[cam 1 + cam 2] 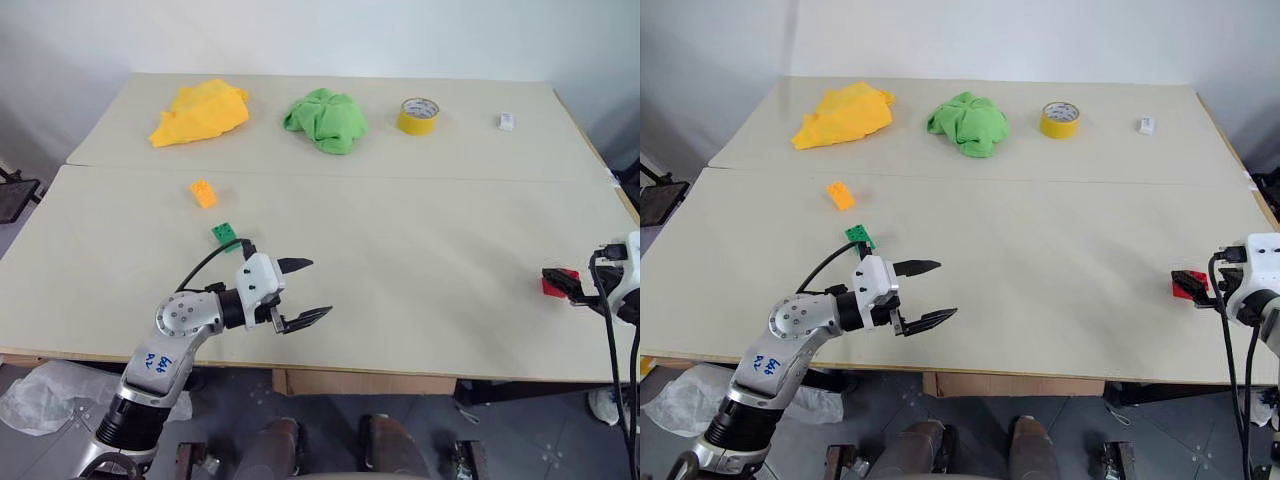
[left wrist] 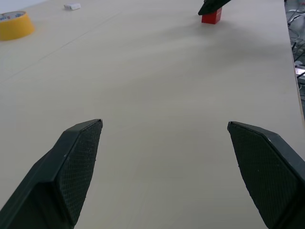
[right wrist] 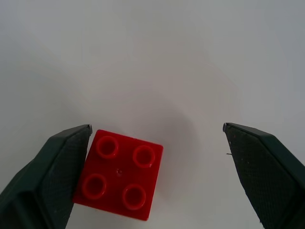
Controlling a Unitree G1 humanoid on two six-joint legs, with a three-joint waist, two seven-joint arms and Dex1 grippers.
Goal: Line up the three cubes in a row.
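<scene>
Right wrist view has the right gripper [image 3: 157, 138] spread wide around the red cube [image 3: 119, 174], one finger touching it, nothing gripped. Orange cube [image 1: 204, 193] and green cube [image 1: 225, 236] sit far left by the wide-open, empty left gripper [image 1: 303, 292]; no row yet.

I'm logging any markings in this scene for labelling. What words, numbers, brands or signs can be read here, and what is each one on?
Blue handwriting on the left arm's grey forearm: a few characters, too unclear to read with confidence.
Print on the yellow tape roll, around its inner ring: too small to read.
Small white object at the table's far right: no legible marking.
The orange-yellow cube, green cube and red cube: no text visible.
</scene>
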